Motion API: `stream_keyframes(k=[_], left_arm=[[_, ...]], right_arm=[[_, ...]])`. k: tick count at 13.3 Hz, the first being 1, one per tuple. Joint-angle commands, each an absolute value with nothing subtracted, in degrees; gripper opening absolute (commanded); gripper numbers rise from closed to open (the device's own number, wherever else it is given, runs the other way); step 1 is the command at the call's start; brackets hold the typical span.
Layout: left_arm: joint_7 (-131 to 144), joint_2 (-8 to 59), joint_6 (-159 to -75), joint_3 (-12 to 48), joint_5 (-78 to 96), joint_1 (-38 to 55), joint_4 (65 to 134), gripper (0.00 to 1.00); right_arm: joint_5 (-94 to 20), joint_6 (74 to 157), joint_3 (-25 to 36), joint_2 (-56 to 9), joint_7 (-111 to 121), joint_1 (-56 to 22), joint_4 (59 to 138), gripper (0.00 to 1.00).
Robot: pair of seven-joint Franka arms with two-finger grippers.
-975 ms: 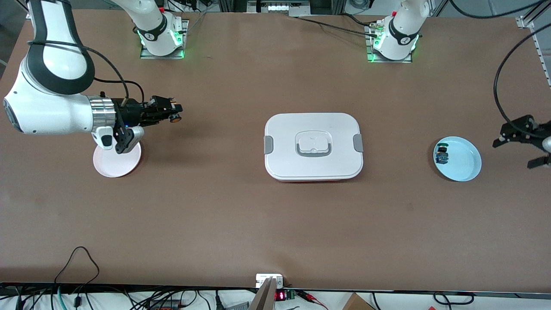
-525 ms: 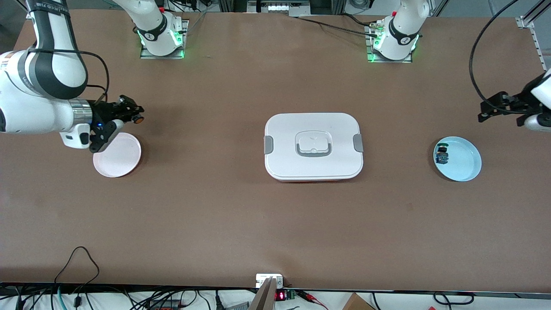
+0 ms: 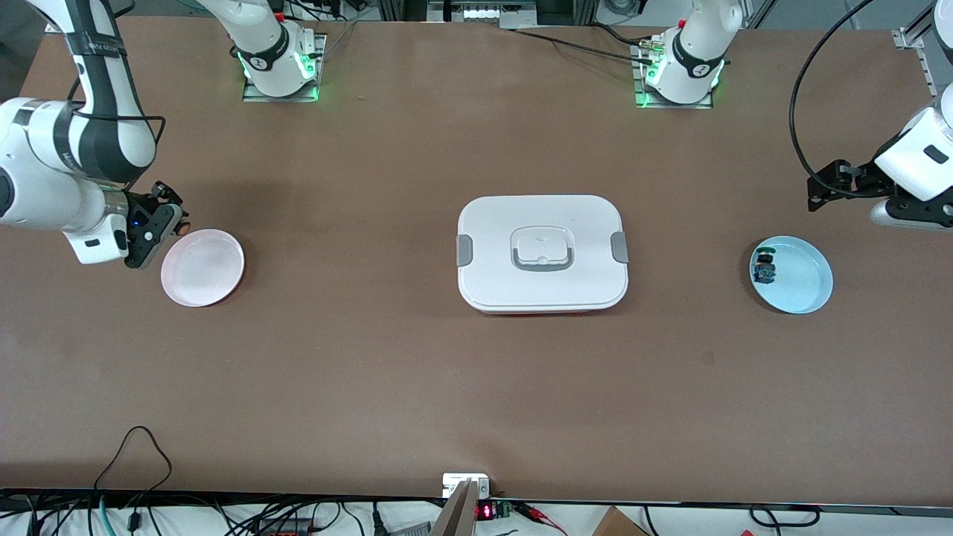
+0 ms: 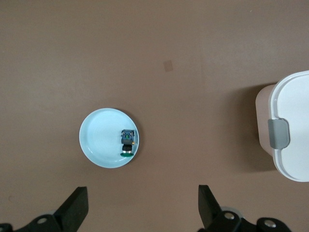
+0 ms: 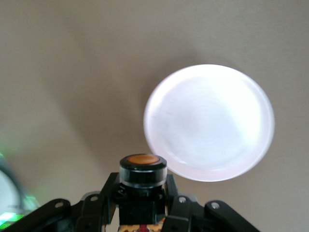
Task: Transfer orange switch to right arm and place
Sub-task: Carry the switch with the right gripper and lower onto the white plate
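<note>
Both arms are glossy white with dark grey bands at the joints. The right arm (image 3: 52,164) has a silver wrist ring and a black end effector (image 3: 167,219). The left arm (image 3: 919,160) carries a looping black cable. Both bases glow green on metal plates.
</note>
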State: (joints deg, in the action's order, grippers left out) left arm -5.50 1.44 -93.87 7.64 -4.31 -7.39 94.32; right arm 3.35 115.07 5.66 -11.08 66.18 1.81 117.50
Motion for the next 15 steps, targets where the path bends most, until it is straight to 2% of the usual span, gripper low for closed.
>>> stream_keyframes(k=[1, 3, 15], left_arm=[[-2.83, 0.44, -88.44, 6.50, -3.26, -7.21, 91.95, 1.00], [-0.36, 0.70, -87.19, 6.42, -1.68, -7.56, 91.58, 1.00], [-0.17, 2.81, -84.90, 7.03, -2.37, -9.40, 90.27, 1.00]], right_arm=[[5.19, 126.25, 4.75, -11.07, 73.71, 3.86, 122.77, 0.00], [5.10, 133.12, 4.66, -11.95, 79.26, 4.13, 125.23, 0.00], [4.57, 144.48, 4.48, -19.94, 95.87, 4.22, 126.21, 0.00]])
